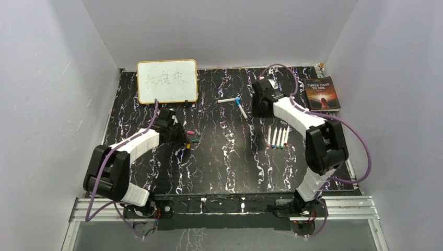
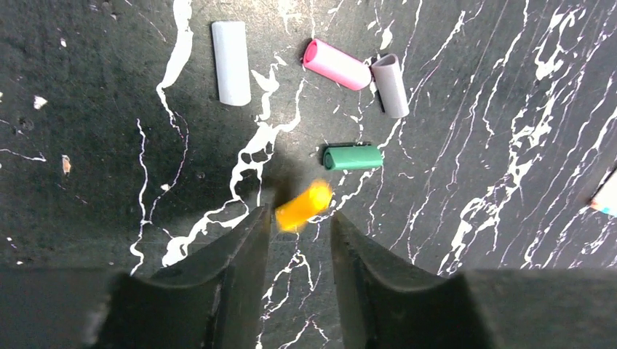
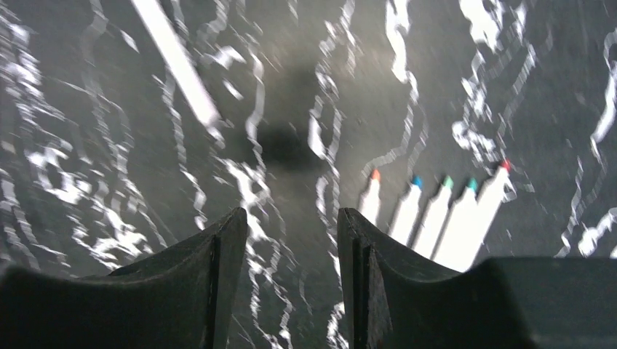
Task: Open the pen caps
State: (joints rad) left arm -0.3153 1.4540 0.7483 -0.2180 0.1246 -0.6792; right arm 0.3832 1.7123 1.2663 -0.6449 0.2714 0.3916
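Right gripper, jaws apart and empty, sits nearest the pen, which lies slantwise ahead to its left.

Black bench, veined in white like marble, was boxed in by plain pale walls: left, back, right. A whiteboard stood at the far left corner and a book lay at the far right. Aluminium rails ran along the near edge.

Scattered pen caps crowd the space ahead of the left tool; open table separates them from the pens.
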